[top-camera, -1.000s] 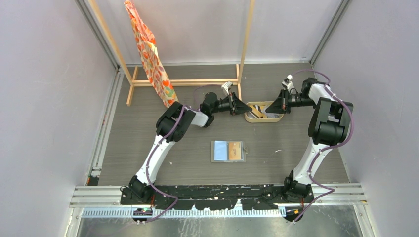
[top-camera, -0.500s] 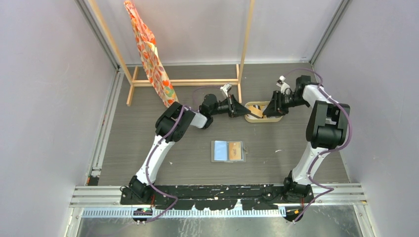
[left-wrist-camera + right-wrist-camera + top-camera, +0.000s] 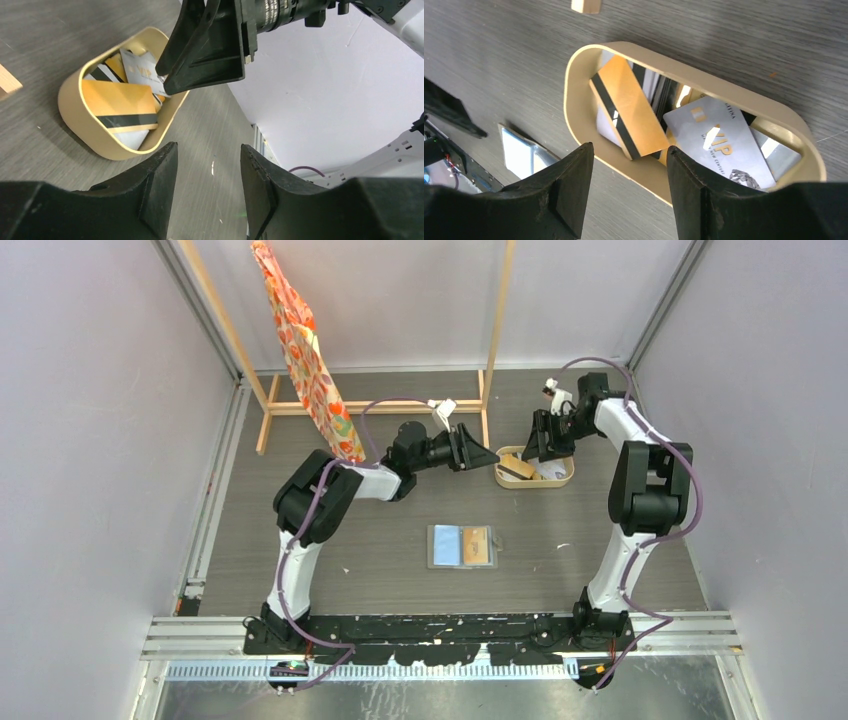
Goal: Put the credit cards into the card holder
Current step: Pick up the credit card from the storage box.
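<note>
The card holder (image 3: 462,546) lies open on the table, pale blue inside, with an orange card on its right half. More credit cards lie in the oval beige tray (image 3: 535,480): an orange one with a dark stripe (image 3: 629,107) (image 3: 120,100) and a silver one (image 3: 719,140) (image 3: 140,70). My left gripper (image 3: 490,457) (image 3: 209,147) hovers open and empty just left of the tray. My right gripper (image 3: 528,448) (image 3: 629,147) hangs open and empty over the tray's back rim, its fingertips (image 3: 167,80) close above the silver card.
A wooden rack (image 3: 380,405) with an orange patterned cloth (image 3: 305,355) stands at the back left; one of its feet (image 3: 585,5) is close to the tray. The holder's shiny inside (image 3: 519,150) shows at the lower left of the right wrist view. Walls enclose the table.
Both grippers have gone from shut to open. The right one has moved left over the tray, the left one drew back slightly. The orange striped card now lies loose in the tray.
</note>
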